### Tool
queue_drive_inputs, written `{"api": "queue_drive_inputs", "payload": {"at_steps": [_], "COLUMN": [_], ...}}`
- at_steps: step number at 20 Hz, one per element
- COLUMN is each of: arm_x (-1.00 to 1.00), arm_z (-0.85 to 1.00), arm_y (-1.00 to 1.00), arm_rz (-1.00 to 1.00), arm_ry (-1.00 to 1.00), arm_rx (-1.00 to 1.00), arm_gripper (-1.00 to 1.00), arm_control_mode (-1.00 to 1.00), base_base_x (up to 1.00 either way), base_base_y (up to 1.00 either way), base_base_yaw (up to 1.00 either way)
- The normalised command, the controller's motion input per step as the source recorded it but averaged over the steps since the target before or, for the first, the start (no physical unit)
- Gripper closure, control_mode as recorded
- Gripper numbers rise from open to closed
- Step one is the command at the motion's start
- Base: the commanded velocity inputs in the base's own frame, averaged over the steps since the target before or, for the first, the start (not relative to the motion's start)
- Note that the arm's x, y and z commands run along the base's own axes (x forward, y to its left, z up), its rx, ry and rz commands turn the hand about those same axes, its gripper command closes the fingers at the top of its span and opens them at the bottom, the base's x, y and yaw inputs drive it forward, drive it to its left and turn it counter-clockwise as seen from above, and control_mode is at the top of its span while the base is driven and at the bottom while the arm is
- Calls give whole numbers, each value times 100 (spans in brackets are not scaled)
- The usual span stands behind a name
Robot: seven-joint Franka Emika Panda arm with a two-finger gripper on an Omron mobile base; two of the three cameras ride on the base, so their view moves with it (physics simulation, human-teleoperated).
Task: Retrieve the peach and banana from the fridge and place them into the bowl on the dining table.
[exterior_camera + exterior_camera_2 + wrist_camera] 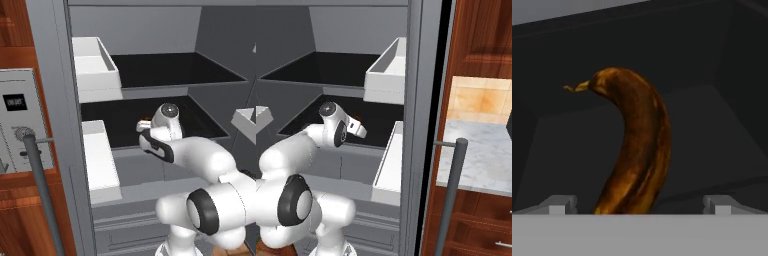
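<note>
the white arm's two-finger claw [640,205] reaches into the tall matte grey fridge [60,100], its fingers spread wide apart with nothing between them yet. directly ahead of the claw, centred in the gap, lies the curved, brown-mottled overripe banana [634,150] on the black inner shelf [200,125]; its near end sits just between the fingertips [559,204] and its stem end curls away and to the left in the hand view. judging by its dark skin, the banana is likely light, soft and easily bruised, with a smooth, somewhat slippery peel. the thick middle of the curve looks like the best place to take hold, across its narrow width, with a gentle squeeze. a grip near the tapering stem would probably slip or let it swing.
</note>
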Motion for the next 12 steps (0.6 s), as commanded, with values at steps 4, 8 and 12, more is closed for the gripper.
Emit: {"api": "queue_drive_inputs", "payload": {"at_steps": [4, 8, 12], "arm_x": [29, 32, 28], "arm_z": [-1, -1, -20], "arm_y": [0, 0, 0], "arm_rz": [-3, -4, -4], "arm_ry": [-6, -4, 0], "arm_rx": [0, 0, 0], "arm_gripper": [-100, -100, -100], "arm_control_mode": [-100, -100, -100], "base_base_x": [0, 0, 0], "base_base_y": [0, 0, 0], "base_base_yaw": [0, 0, 0]}}
